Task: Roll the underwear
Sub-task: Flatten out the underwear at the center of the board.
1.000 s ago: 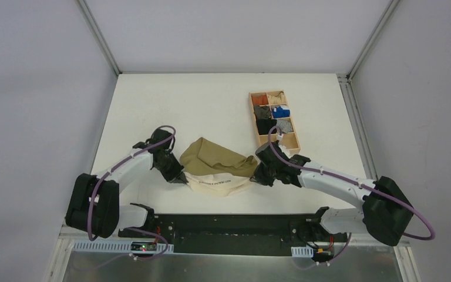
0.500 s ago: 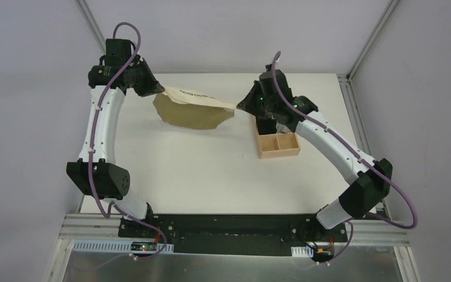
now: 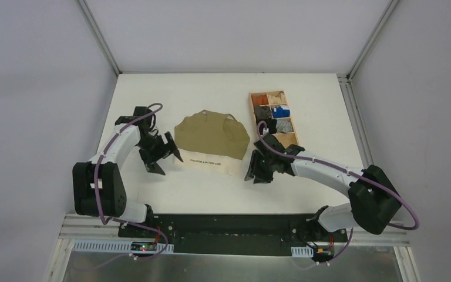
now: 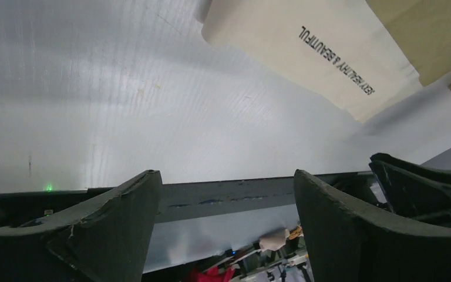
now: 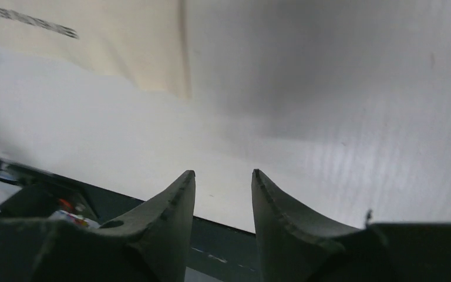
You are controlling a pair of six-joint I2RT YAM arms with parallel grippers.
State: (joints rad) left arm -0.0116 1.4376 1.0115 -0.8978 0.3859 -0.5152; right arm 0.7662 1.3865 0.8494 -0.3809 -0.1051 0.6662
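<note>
- From above: the underwear (image 3: 211,138) lies spread flat at the middle of the frame, with its cream waistband (image 3: 210,164) along its lower edge. My left gripper (image 3: 169,163) sits just beside its left corner and my right gripper (image 3: 251,174) just beside its right. Both are spread and empty. I see no fold or roll yet, so I judge the laying-out done and the whole rolling left. The wooden tray (image 3: 289,140) of small bundles stands to the upper right.
- Left wrist: my left gripper (image 4: 223,176) is wide apart over bare table (image 4: 123,106). The lettered waistband (image 4: 305,47) is at the upper right, not touched.
- Right wrist: my right gripper (image 5: 223,173) is parted with nothing between its fingers. The waistband (image 5: 105,47) is at the upper left, clear of them.
</note>
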